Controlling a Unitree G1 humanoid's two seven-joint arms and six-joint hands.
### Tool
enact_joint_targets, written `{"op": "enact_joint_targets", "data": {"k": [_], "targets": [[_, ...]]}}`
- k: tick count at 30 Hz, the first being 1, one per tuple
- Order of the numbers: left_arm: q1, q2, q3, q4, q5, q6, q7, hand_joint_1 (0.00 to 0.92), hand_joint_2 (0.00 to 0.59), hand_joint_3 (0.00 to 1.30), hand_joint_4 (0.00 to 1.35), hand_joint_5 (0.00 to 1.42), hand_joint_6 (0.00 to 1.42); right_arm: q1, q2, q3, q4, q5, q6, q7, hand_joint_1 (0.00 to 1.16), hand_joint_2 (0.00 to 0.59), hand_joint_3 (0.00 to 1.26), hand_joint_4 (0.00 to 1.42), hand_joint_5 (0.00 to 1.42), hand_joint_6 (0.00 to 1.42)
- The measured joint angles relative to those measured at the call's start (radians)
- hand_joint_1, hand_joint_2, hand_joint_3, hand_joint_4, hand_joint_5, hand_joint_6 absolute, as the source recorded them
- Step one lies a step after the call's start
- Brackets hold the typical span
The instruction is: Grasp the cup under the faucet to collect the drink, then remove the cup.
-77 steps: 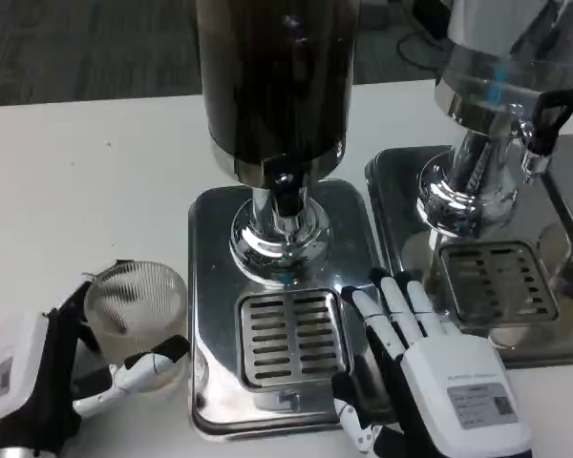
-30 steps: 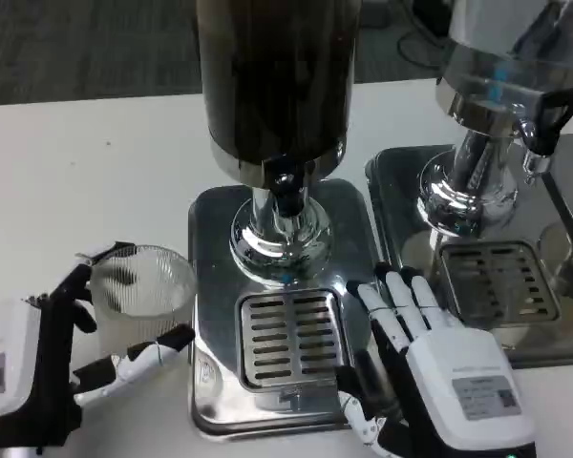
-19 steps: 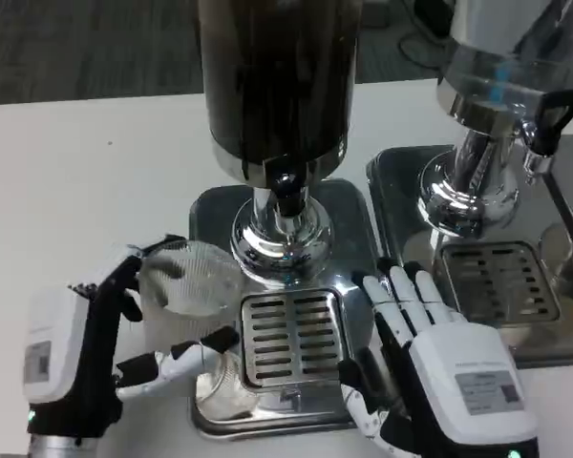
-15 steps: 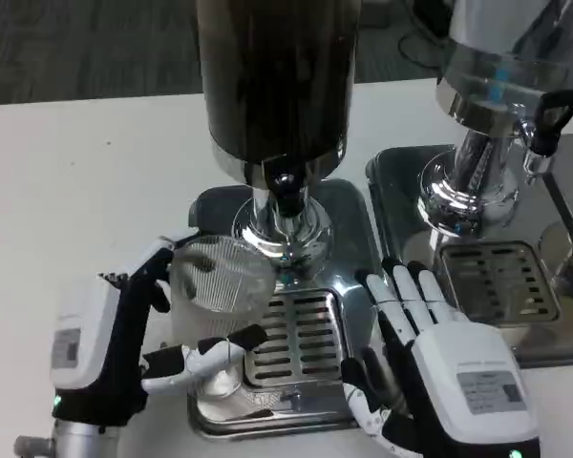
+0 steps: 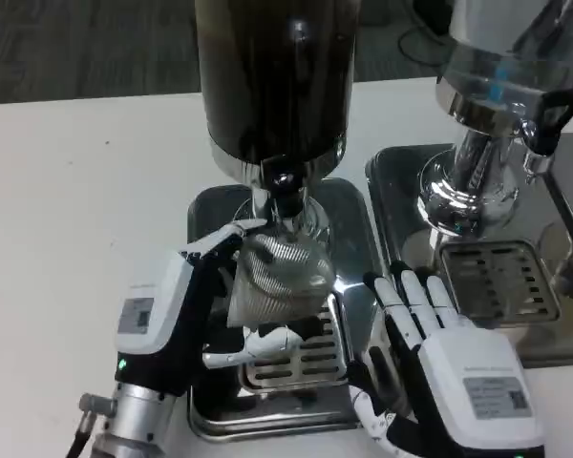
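My left hand [image 5: 186,305] grips a clear ribbed plastic cup [image 5: 275,279] and holds it over the drip grate [image 5: 310,355], right below the black faucet [image 5: 284,189] of the dark drink dispenser [image 5: 275,76]. The cup is tilted slightly and looks empty. To the right of the grate, my right hand [image 5: 449,367] hovers over the steel tray [image 5: 353,239] with its fingers spread and holds nothing.
A second silver dispenser [image 5: 501,86] with a black tap lever [image 5: 552,114] stands at the right on its own steel tray [image 5: 563,355] with a grate [image 5: 497,279]. White table [image 5: 86,181] stretches out on the left.
My left hand has carried the cup from the table at the left, up and rightward, to under the faucet above the grate. My right hand has barely moved.
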Motion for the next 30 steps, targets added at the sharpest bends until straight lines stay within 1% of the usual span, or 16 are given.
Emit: {"op": "enact_joint_targets", "data": {"k": [2,5,8,9,13,15,16,17,19,21,25,30], "targets": [[-0.003,-0.008,-0.019,0.0,0.004,0.003,0.011,0.545,0.079,0.46,0.55,0.78,0.98,0.001,-0.001,-0.001,-0.001,0.0,0.0,0.0,0.41,0.449,0.08,0.0,0.0,0.25],[-0.021,-0.014,-0.041,0.014,0.013,0.011,0.025,0.479,0.076,0.46,0.54,0.78,0.98,0.002,-0.001,0.0,-0.003,0.0,0.0,0.0,0.41,0.448,0.08,0.0,0.0,0.25],[-0.034,-0.016,-0.058,0.028,0.019,0.022,0.043,0.434,0.078,0.45,0.54,0.78,0.97,0.008,-0.001,-0.001,-0.004,0.002,0.0,0.0,0.41,0.448,0.08,0.0,0.0,0.25],[-0.035,-0.015,-0.068,0.03,0.022,0.028,0.059,0.42,0.081,0.45,0.53,0.78,0.97,0.01,-0.002,-0.001,-0.004,0.006,0.0,0.0,0.39,0.44,0.08,0.0,0.0,0.25],[-0.034,-0.01,-0.086,0.036,0.034,0.039,0.092,0.358,0.084,0.43,0.52,0.77,0.91,0.017,-0.001,0.0,-0.006,0.006,0.0,0.0,0.39,0.439,0.08,0.0,0.0,0.25],[-0.032,-0.004,-0.096,0.035,0.039,0.048,0.109,0.314,0.083,0.37,0.47,0.72,0.85,0.017,-0.001,0.0,-0.007,0.006,0.0,0.0,0.33,0.431,0.08,0.0,0.0,0.25],[-0.027,0.006,-0.106,0.035,0.04,0.056,0.114,0.285,0.073,0.3,0.38,0.68,0.8,0.018,-0.001,0.0,-0.009,0.006,0.0,0.0,0.32,0.43,0.08,0.0,0.0,0.25],[-0.025,0.009,-0.11,0.035,0.04,0.056,0.115,0.26,0.069,0.25,0.32,0.64,0.75,0.019,-0.001,0.0,-0.01,0.007,0.0,0.0,0.32,0.43,0.08,0.0,0.0,0.25],[-0.013,0.02,-0.114,0.035,0.039,0.058,0.116,0.239,0.067,0.19,0.26,0.6,0.7,0.021,0.0,0.0,-0.01,0.01,-0.001,0.001,0.31,0.431,0.08,0.0,0.0,0.25],[-0.004,0.024,-0.115,0.036,0.038,0.061,0.116,0.219,0.057,0.17,0.24,0.57,0.66,0.02,-0.002,0.0,-0.01,0.01,-0.001,0.001,0.31,0.432,0.08,0.0,0.0,0.25],[0.007,0.024,-0.115,0.035,0.038,0.065,0.119,0.176,0.057,0.14,0.19,0.52,0.57,0.018,-0.003,-0.002,-0.009,0.013,-0.002,0.003,0.32,0.434,0.08,0.0,0.0,0.24],[0.007,0.025,-0.115,0.032,0.037,0.07,0.129,0.128,0.049,0.14,0.18,0.51,0.55,0.017,-0.002,-0.003,-0.01,0.014,-0.001,0.005,0.33,0.432,0.08,0.0,0.0,0.24]]}}
